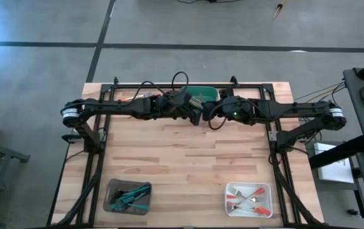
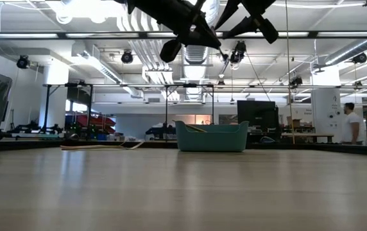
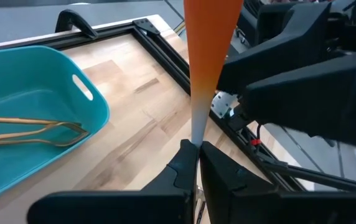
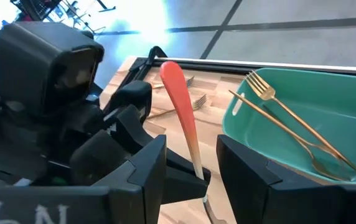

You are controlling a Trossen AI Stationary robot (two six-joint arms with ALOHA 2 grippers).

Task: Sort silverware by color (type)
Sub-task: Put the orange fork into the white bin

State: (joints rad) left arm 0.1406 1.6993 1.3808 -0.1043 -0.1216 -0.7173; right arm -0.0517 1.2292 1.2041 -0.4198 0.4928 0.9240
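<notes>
My left gripper (image 3: 196,149) is shut on a piece of silverware with a red-orange handle (image 3: 206,37), held high above the table's far middle (image 1: 198,113). My right gripper (image 4: 192,144) is open; its two fingers stand on either side of that handle (image 4: 177,93) without touching it. The utensil's head is hidden. Just beyond, a green tray (image 1: 202,94) rests flat on the table and holds a gold fork (image 4: 262,87) and a gold spoon (image 4: 327,163). My left gripper pinches the silvery neck (image 3: 198,127) of the utensil, just below the red-orange handle, between its two fingertips. The handle sticks out past the fingers toward my right gripper. The whole utensil is lifted clear of the table.
A grey tray (image 1: 129,196) with teal-handled pieces sits near the front left, a white tray (image 1: 248,199) with red-orange pieces near the front right. A few loose forks (image 4: 193,99) lie on the wood at the far left. A black frame (image 1: 99,146) borders the table.
</notes>
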